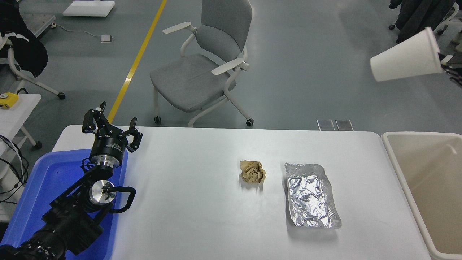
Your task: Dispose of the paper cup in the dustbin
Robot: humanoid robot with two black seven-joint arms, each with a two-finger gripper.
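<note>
The paper cup (406, 56) hangs on its side high at the far right, beyond the dustbin (393, 159), rim clamped in my right gripper (447, 62) at the frame's edge. Below lie a foil pouch (310, 195) and brown paper ball (253, 172). My left gripper (110, 127) is parked, fingers spread, over the blue tub (32, 187).

Matt white paper cup (406, 57), crinkled shiny foil pouch (311, 196), smooth plastic dustbin (404, 180)
</note>
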